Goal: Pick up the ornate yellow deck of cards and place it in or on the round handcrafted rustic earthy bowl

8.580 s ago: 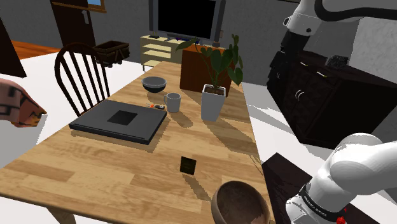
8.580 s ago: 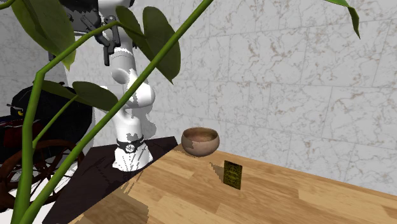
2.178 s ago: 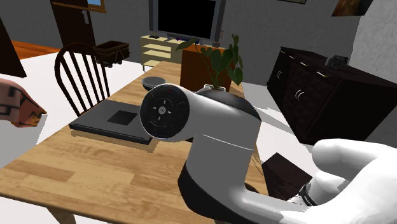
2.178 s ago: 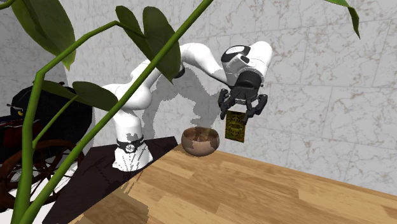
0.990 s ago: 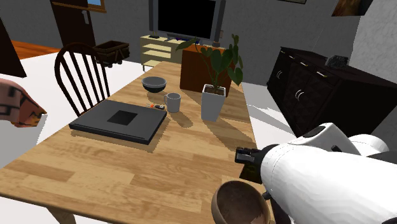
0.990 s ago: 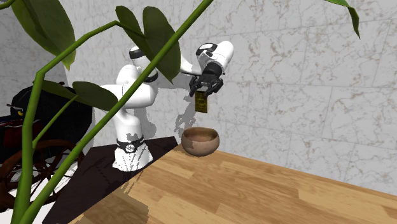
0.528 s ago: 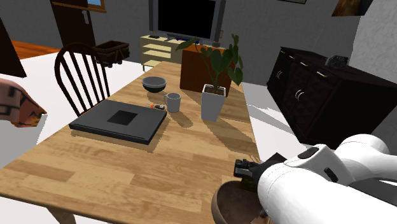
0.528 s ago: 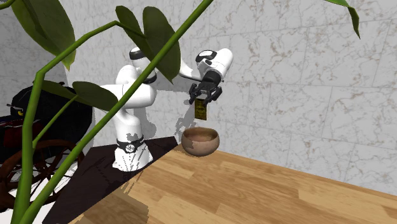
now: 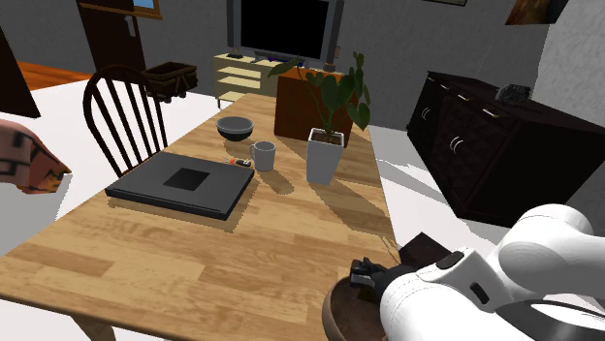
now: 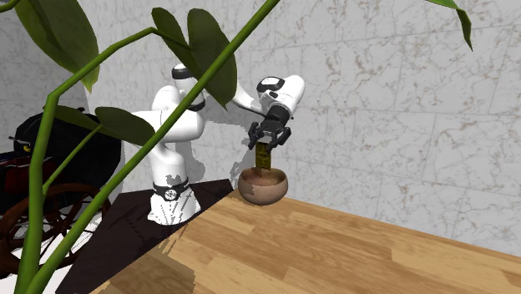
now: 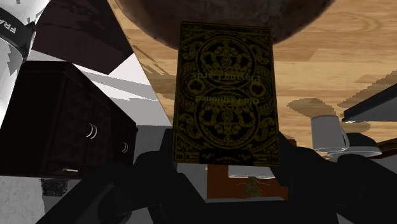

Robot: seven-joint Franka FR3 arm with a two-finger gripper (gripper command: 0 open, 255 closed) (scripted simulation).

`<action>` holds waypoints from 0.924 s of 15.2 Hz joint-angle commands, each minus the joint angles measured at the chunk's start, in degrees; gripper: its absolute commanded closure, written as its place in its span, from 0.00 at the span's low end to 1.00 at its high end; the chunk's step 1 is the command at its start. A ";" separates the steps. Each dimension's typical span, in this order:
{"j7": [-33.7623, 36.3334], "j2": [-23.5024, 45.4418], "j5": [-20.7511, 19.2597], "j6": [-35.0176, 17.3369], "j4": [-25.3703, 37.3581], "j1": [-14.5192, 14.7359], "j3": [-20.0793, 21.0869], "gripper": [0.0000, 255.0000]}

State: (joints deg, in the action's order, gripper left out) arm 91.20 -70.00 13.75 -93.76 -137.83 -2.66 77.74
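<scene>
Deck of cards (image 10: 264, 156), dark with a yellow ornate pattern, is seen in the second exterior view hanging upright straight above the brown bowl (image 10: 264, 185). It is clamped at its upper end by the black gripper (image 10: 267, 144). Its lower end is at about the level of the bowl's rim, and whether the two touch cannot be told. The white arm (image 10: 179, 125) is bent over from behind the bowl. The bowl is set near the corner of the wooden tabletop (image 10: 334, 250), and large green leaves (image 10: 125, 125) are spread across the foreground.

In the shoulder view the bowl (image 9: 341, 308) is found at the near edge of the tabletop (image 9: 145, 252), partly covered by the arm (image 9: 456, 295). The gripper (image 9: 366, 276) is placed just over the bowl's rim. Well apart from the bowl, farther along the tabletop, a closed laptop (image 9: 179, 184), a mug (image 9: 263, 155), a potted plant (image 9: 325, 150) and a grey dish (image 9: 234, 127) are laid out.

In the wrist view the deck of cards (image 11: 227, 95) is gripped between the two black fingers (image 11: 149, 175) of the gripper (image 11: 226, 167). Its patterned face is turned to the camera, and its far end overlaps the bowl (image 11: 222, 9) lying beyond it.
</scene>
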 commanded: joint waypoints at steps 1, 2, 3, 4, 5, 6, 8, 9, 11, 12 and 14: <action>0.66 -0.02 0.97 -0.90 -0.67 -0.05 1.34 1.00; 0.97 -0.03 1.42 -1.32 -0.93 -0.12 1.99 1.00; 1.28 -0.03 1.88 -1.74 -1.19 -0.19 2.65 1.00; 1.33 -0.03 1.96 -1.80 -1.24 -0.20 2.75 1.00; 1.33 -0.03 1.96 -1.81 -1.23 -0.20 2.76 1.00; 1.33 -0.03 1.96 -1.81 -1.23 -0.21 2.76 1.00; 1.33 -0.03 1.96 -1.81 -1.23 -0.21 2.76 1.00; 1.33 -0.03 1.96 -1.81 -1.23 -0.21 2.76 1.00; 1.32 -0.03 1.95 -1.80 -1.22 -0.21 2.75 1.00; 1.32 -0.03 1.95 -1.80 -1.22 -0.21 2.75 0.00; 1.32 -0.03 1.95 -1.80 -1.22 -0.21 2.75 0.00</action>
State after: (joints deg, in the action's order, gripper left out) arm 92.52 -70.03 15.70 -95.55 -139.04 -2.88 80.49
